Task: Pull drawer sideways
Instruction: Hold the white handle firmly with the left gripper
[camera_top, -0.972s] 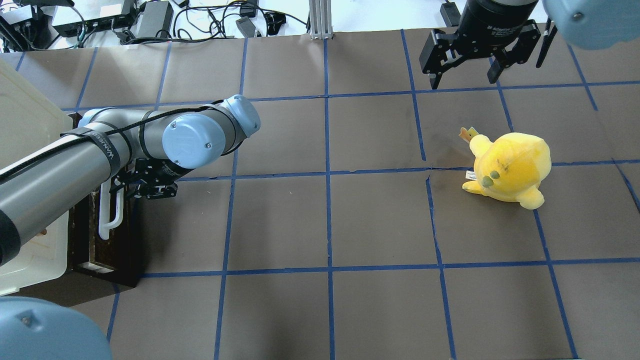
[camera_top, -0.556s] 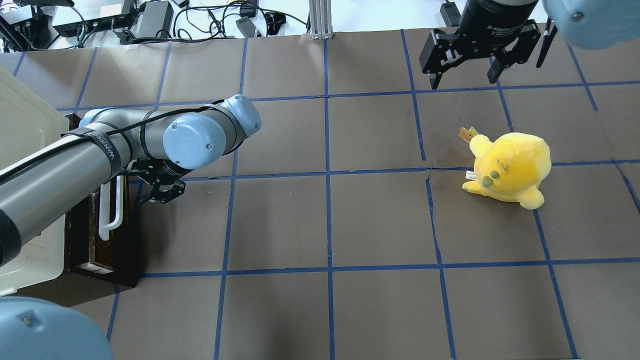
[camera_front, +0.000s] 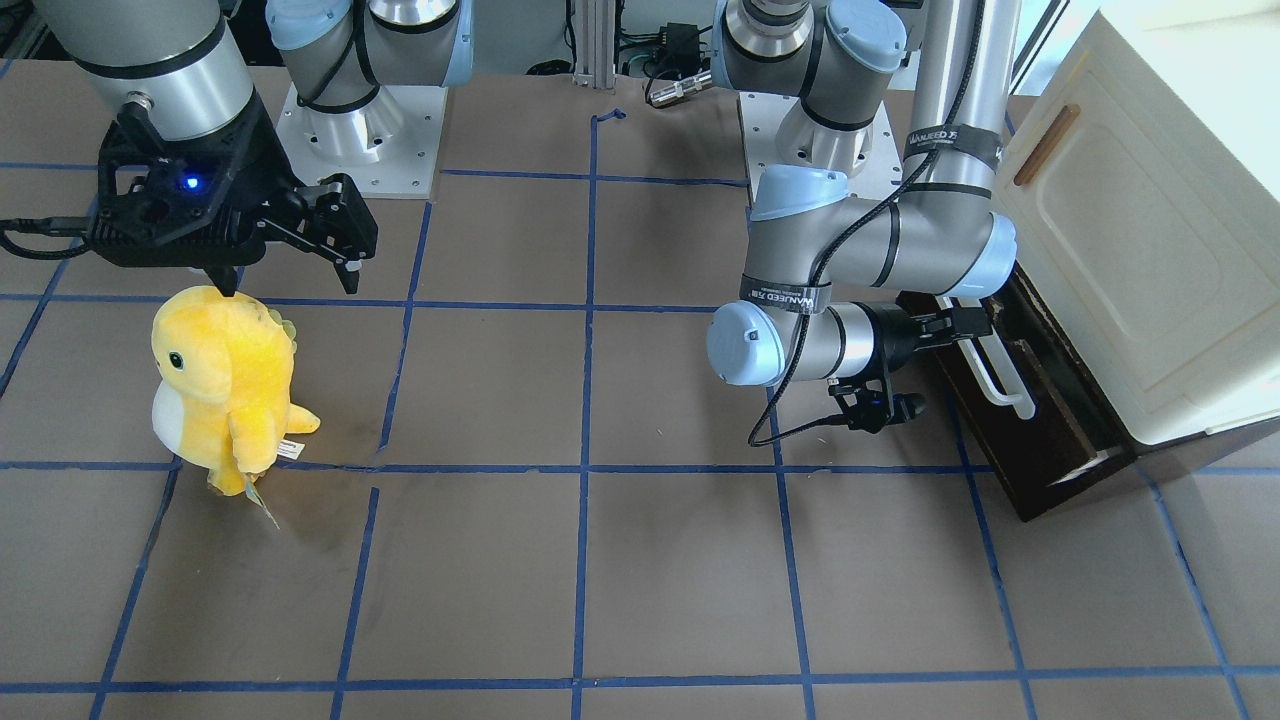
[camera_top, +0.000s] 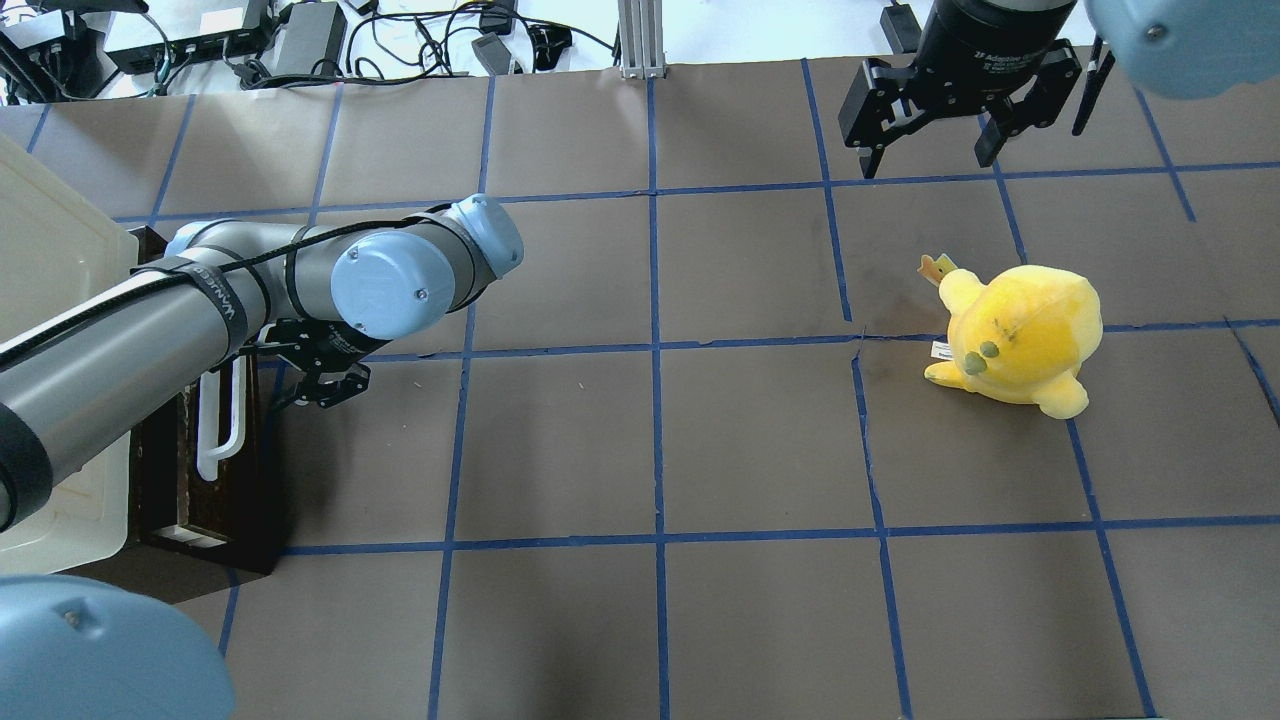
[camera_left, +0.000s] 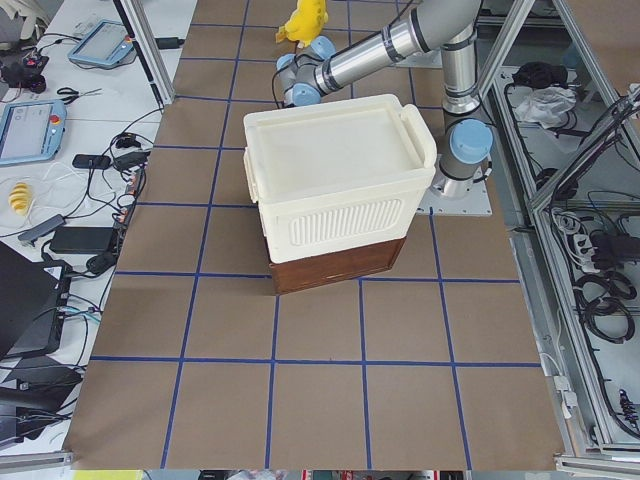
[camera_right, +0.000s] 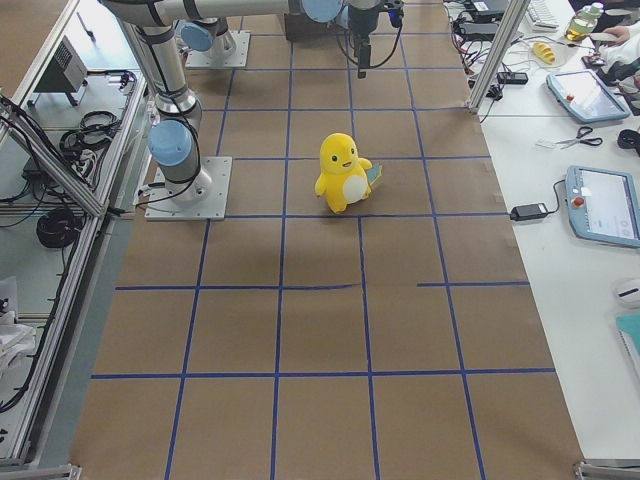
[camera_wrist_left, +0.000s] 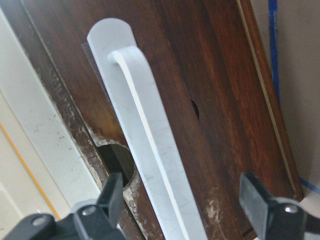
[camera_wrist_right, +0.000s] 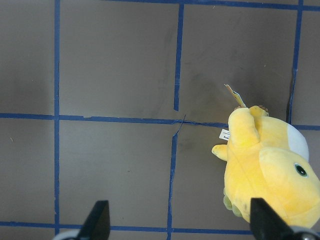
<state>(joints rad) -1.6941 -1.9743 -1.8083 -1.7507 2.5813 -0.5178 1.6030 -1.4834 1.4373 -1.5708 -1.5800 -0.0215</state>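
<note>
The dark brown drawer (camera_top: 190, 490) sits under a cream bin (camera_top: 45, 260) at the table's left edge, with its long white bar handle (camera_top: 212, 430) facing the table. It also shows in the front view (camera_front: 1045, 445). My left gripper (camera_wrist_left: 185, 200) is open, and the handle (camera_wrist_left: 145, 130) runs between its two fingertips (camera_wrist_left: 114, 192) without being clamped. In the overhead view the left gripper (camera_top: 268, 350) is mostly hidden under the wrist, just off the drawer front. My right gripper (camera_top: 930, 150) is open and empty, hanging high at the far right.
A yellow plush toy (camera_top: 1020, 335) stands on the right half of the table, below the right gripper (camera_wrist_right: 180, 220). The cream bin (camera_front: 1130, 250) has a small slot in its side. Cables and power bricks (camera_top: 300, 40) lie beyond the table's far edge.
The left wrist has shifted a little to the right, away from the drawer front. The drawer and the right arm look unchanged.
</note>
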